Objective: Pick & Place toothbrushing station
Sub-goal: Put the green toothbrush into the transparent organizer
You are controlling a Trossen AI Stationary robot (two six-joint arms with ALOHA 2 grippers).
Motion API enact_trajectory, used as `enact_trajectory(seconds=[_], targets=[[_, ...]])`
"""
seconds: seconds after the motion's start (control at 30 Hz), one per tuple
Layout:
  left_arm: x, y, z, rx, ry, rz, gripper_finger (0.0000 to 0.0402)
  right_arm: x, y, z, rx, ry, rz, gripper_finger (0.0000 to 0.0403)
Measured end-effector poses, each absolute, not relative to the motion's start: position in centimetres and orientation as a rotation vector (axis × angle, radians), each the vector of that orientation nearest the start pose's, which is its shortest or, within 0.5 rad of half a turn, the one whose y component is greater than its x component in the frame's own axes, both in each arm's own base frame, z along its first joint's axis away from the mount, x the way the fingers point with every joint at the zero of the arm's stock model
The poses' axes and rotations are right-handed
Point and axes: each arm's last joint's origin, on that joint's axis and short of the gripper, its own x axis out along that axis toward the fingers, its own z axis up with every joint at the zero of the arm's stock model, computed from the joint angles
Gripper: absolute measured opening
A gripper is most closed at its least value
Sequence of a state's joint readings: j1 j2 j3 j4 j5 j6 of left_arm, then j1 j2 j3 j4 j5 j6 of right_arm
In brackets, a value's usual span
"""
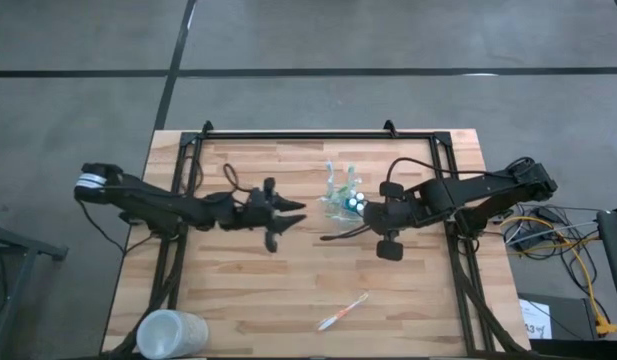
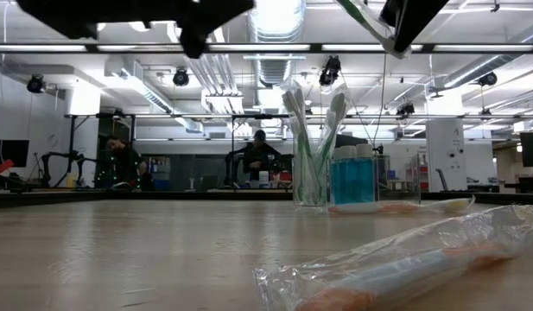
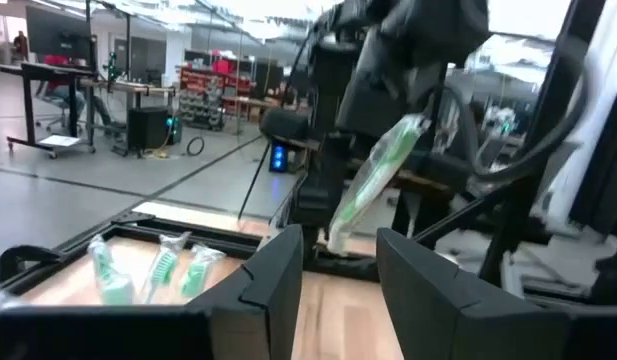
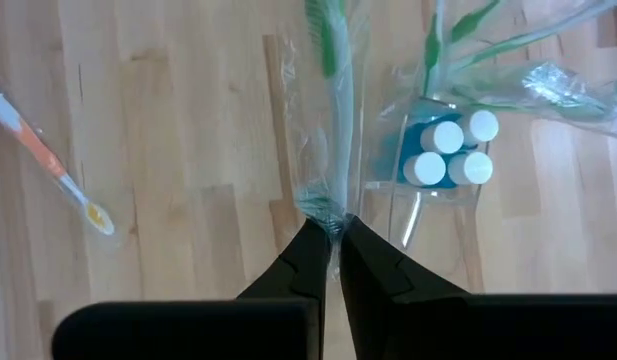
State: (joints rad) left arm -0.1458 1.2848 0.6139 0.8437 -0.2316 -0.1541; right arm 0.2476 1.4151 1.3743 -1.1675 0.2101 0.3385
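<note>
The toothbrushing station [image 1: 345, 197], a small see-through holder, stands on the table's far middle part with green wrapped toothbrushes [image 2: 311, 147] upright in it and blue tubes [image 4: 448, 150] beside them. My right gripper [image 4: 329, 222] hovers just near-side of the station, shut on a wrapped green toothbrush [image 4: 328, 110]. My left gripper [image 1: 291, 215] is raised left of the station, pointing level toward the right arm, open with nothing between its fingers [image 3: 278, 275]. An orange wrapped toothbrush [image 1: 343, 312] lies flat on the table near the front edge. My right gripper pinches the clear wrapper's end [image 4: 326, 208] of the green toothbrush between its two fingertips. The fingers come from above, slanting down. The toothbrush [image 3: 373, 180] slants upward from the fingertips, clear of the table, its green end away from them.
A frosted white cup [image 1: 171, 333] lies at the table's near left corner. A black frame [image 1: 318, 135] runs along the table's far edge and down both sides. Bare wood lies between the station and the orange toothbrush.
</note>
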Motion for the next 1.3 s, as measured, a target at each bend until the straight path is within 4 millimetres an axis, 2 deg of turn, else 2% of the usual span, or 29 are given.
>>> enact_trajectory(seconds=[0.23,0.47,0.87,1.07,1.3], targets=[[29.9,-3.7,27.1,-0.144,-0.179,0.063,0.0135,25.4,5.8,32.4,0.03,1.164,-0.16,0.0013],[31.8,-4.1,27.7,-0.131,-0.221,0.035,0.0135,25.4,5.8,32.4,0.03,1.167,-0.158,0.0013],[32.4,-4.3,29.0,-0.109,-0.293,0.007,0.0135,25.3,5.9,32.4,0.034,1.173,-0.137,0.0013],[32.4,-4.5,29.0,-0.118,-0.293,-0.062,0.0135,25.3,5.9,32.4,0.032,1.173,-0.135,0.0013],[32.4,-4.5,29.0,-0.12,-0.293,-0.066,0.0135,25.5,5.9,32.4,0.039,1.167,-0.134,0.0013]])
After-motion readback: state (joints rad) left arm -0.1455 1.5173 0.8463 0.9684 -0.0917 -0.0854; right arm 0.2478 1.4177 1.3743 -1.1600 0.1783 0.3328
